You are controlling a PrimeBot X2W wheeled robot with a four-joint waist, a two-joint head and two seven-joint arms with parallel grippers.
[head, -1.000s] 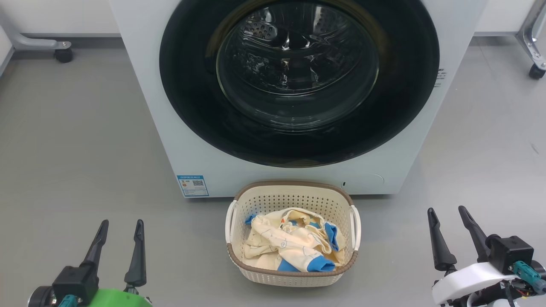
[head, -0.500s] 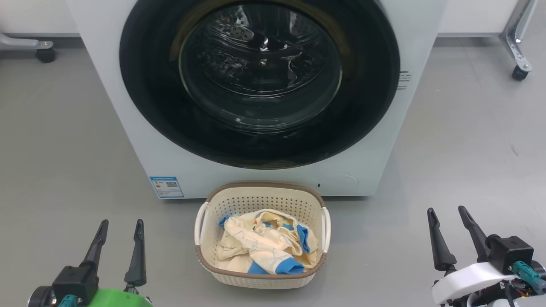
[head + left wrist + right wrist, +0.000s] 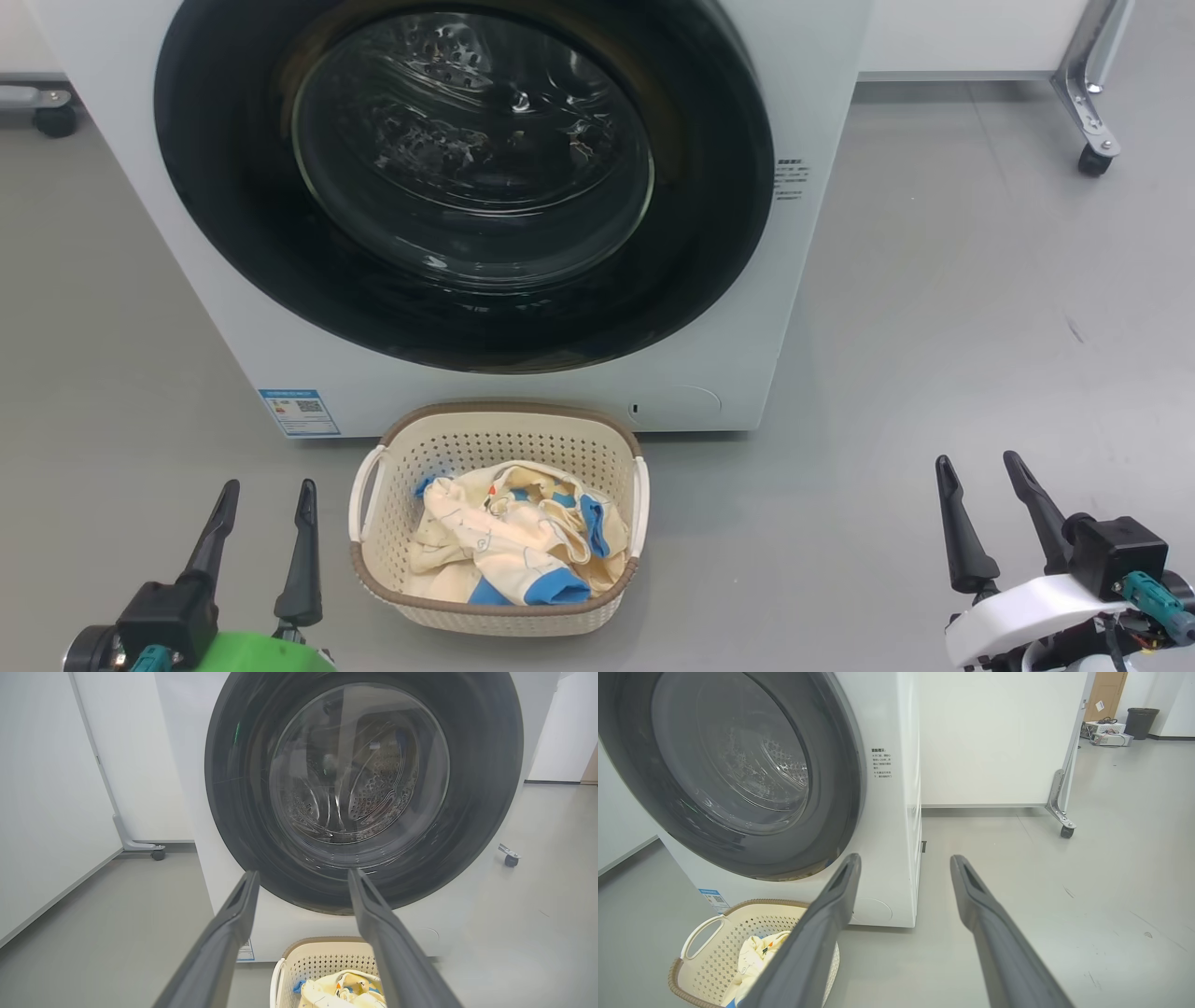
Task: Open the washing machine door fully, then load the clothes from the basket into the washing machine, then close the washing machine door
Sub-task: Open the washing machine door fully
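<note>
Top of the washing machine door (image 3: 467, 187) beyond the upper edge (sticker (image 3: 299, 413) print illegibly small)

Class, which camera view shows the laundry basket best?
The head view: the whole basket shows, uncut and unobstructed. The left wrist view cuts it off at its bottom edge; the right wrist view has part at lower left.

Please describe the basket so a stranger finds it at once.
Find the white washing machine with its round black door. On the grey floor before it stands a small cream perforated basket; its brown rim and the clothes inside set it apart.
</note>
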